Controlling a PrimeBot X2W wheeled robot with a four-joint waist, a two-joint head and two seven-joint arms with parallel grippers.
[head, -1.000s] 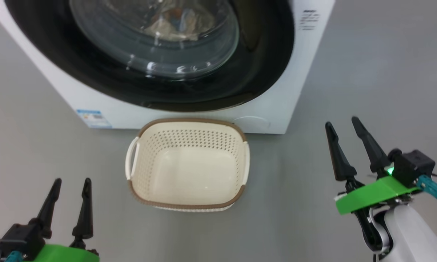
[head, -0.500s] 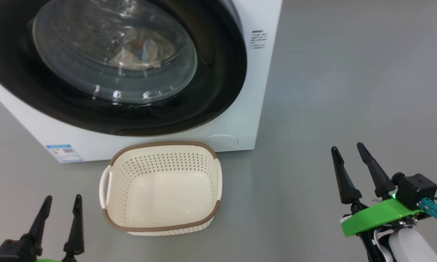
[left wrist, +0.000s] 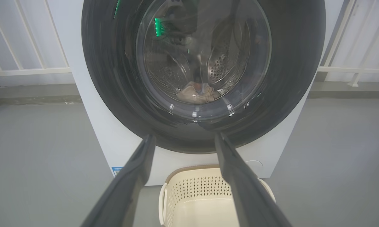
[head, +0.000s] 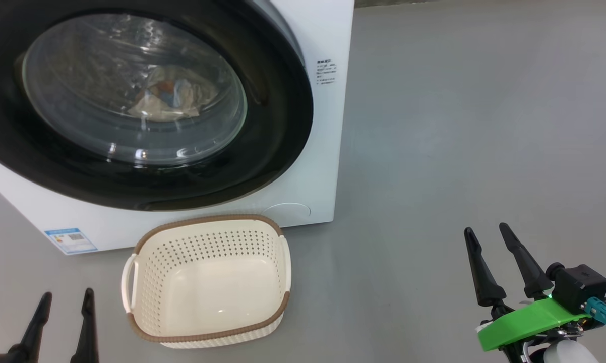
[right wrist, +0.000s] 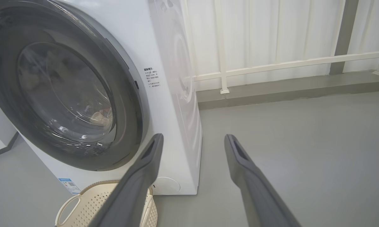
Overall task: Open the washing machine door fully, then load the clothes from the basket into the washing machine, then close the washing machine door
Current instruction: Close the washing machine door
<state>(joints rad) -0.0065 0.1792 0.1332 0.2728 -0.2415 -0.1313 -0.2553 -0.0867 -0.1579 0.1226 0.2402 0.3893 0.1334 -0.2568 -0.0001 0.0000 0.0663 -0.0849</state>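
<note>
Shut washing machine door (head: 275,126), clothes (head: 169,96) inside behind the glass, basket (head: 207,221) empty.

Left gripper (head: 67,293) and right gripper (head: 486,228) both with fingers spread apart, holding nothing, well clear in front of the washing machine (head: 328,151): left toward its label corner, right out beyond its right corner. Basket parked just in front of the machine's base, below the door. Task judged all but finished. Latch impossible to confirm from here, hence a risk of the door drifting back out if only pushed to. Risk too of clipping the basket's brown rim with a forward roll or a low sweep of the left arm, shoving it against the machine's front. Plenty of bare floor (head: 459,126) to the right of the washing machine. Room closed off behind it by a white railing (right wrist: 271,66) and a wall.
</note>
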